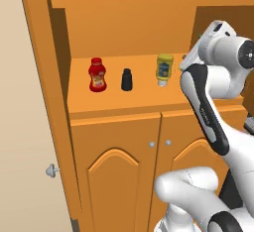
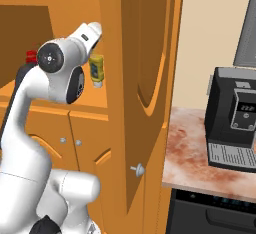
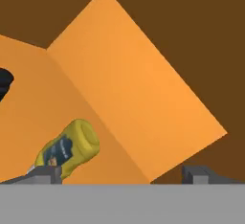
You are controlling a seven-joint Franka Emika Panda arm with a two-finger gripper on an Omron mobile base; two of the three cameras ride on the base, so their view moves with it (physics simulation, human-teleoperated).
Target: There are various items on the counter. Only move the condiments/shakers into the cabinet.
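- By the look of it the job is all but done: all three small containers stand on one open shelf (image 1: 114, 102) of the orange cabinet (image 1: 119, 166), above its shut lower doors.
- Leftmost on the shelf is the ketchup bottle (image 1: 97, 75), red with a red cap and a pale label, upright.
- Near it, in the middle, stands the shaker (image 1: 127, 80), a small black cylinder with a narrower top, upright and apart from both neighbours.
- Further right is the mustard bottle (image 1: 164, 69), yellow with a blue label; it seems to rest cap-down, and it stands free with nothing gripping it.
- The pincer (image 3: 122, 173) sits just beside the mustard bottle with its two dark tips spread wide and nothing between them; one tip is near the bottle, and I cannot tell whether it touches.
- To the right, past the open cabinet door (image 2: 150, 78), the reddish mottled tabletop (image 2: 187, 158) carries the black coffee machine (image 2: 235, 120), which is not a condiment and belongs there.
- What seems left is for the arm to draw clear of the shelf; no condiment shows on the visible stretch of tabletop.
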